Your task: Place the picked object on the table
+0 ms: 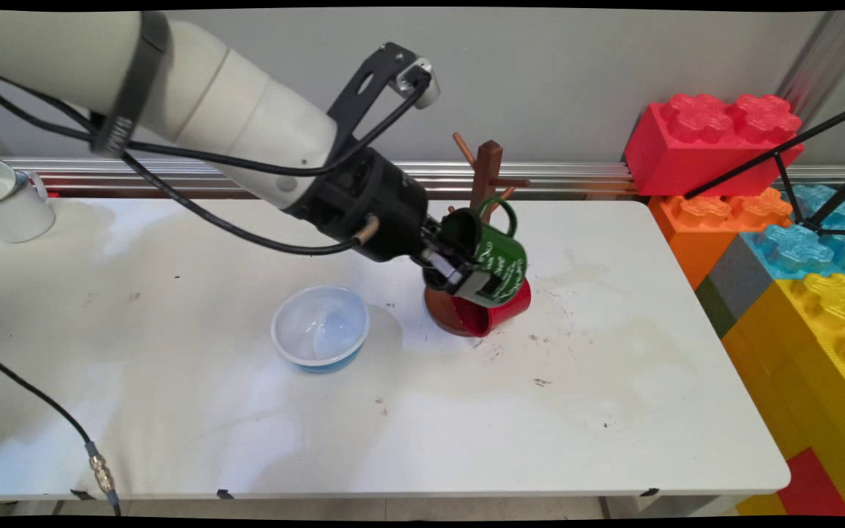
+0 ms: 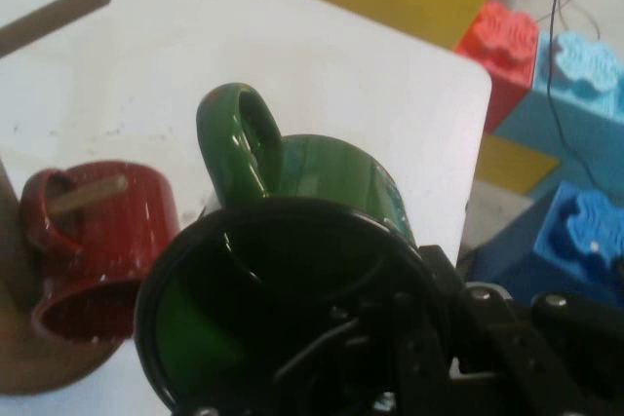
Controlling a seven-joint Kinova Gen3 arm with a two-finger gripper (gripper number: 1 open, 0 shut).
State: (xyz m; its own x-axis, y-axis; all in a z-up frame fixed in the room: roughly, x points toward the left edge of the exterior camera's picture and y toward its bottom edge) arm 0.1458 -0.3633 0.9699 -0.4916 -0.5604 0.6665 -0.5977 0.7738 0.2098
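Gripper holds green mug by its rim, fingers pinching the mug wall, one inside the opening and one outside; in the hand view the mug's dark mouth fills the lower frame with the linkage crossing it. Mug is off the bench, tilted on its side, mouth toward the arm, handle up and next to the wooden mug tree, near its lower pegs; cannot tell if the handle touches a peg. White lettering on the green mug's side. Red mug sits below the green one at the tree's round base, lying on its side, mouth toward the camera; hand view shows a peg through its handle. White bowl with blue outside stands on the bench left of the tree, apart from it. White mug at the bench's far left corner. Big toy bricks, red, orange, blue, yellow, stacked off the bench's right end
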